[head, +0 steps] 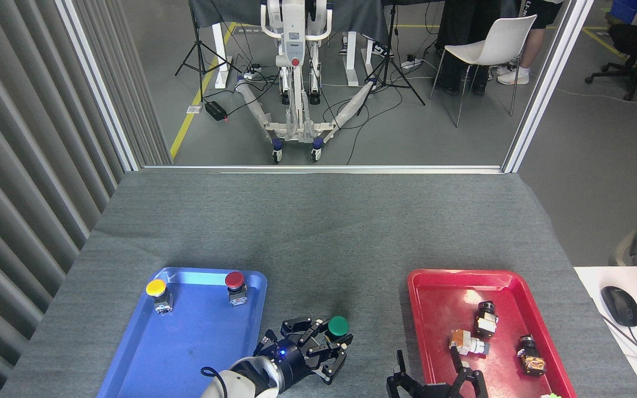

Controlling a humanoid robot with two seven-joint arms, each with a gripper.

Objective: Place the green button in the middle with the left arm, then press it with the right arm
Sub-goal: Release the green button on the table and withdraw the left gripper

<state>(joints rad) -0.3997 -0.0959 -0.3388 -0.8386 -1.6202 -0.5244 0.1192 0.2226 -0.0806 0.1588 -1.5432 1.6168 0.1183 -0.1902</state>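
One green button [338, 326], two trays

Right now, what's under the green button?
The green button sits in the left end effector, over grey table cloth between the trays. Its base and any contact with the cloth are hidden.

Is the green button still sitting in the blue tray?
No, the green button is over grey cloth between the trays, right of the blue tray, in the left gripper.

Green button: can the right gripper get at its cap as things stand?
Probably yes: the cap of the green button faces up uncovered, and bare cloth separates it from the right gripper. The left gripper is letting go below the cap.
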